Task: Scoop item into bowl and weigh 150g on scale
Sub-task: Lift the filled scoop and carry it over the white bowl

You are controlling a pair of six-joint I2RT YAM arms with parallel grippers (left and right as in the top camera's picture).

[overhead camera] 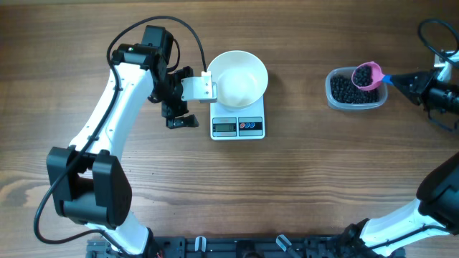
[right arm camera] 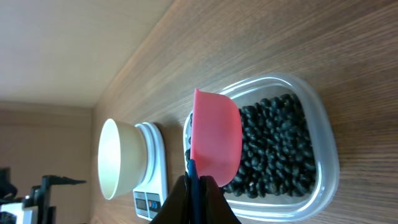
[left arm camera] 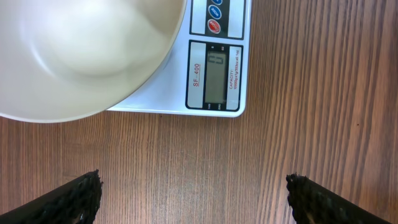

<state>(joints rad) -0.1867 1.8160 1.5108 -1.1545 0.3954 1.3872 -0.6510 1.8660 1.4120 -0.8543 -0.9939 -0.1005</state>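
The scale (overhead camera: pixel 238 127) reads "SF-400" in red beside its grey display (left arm camera: pixel 216 74), with a line of small print starting "CAPACITY" on the other side that I cannot read further. The display shows one figure that looks like a zero. A blue and a red button (left arm camera: pixel 214 26) sit next to it. The bowl (overhead camera: pixel 240 77) stands on the scale, round, white and smooth inside, and its rim overhangs the platform on the side away from me. The beans (overhead camera: pixel 351 91) are tiny, round and black, and lie loose in a clear tub (overhead camera: pixel 356 106) to the right of the scale. My right pincer (overhead camera: pixel 403 80) is closed on the blue handle of a pink scoop (overhead camera: pixel 367 75), which it holds over the tub's far corner. From above, dark beans show in the scoop's cup. From my right wrist I see only the cup's pink back, tipped on its side above the pile. My left pincer (overhead camera: pixel 188 98) stands wide and holds nothing. It sits just beside the bowl's left rim, its fingertips (left arm camera: pixel 78 196) well above the wood just left of the scale. A broad stretch of table (overhead camera: pixel 297 165) lies between scale and tub, and another in front of both.
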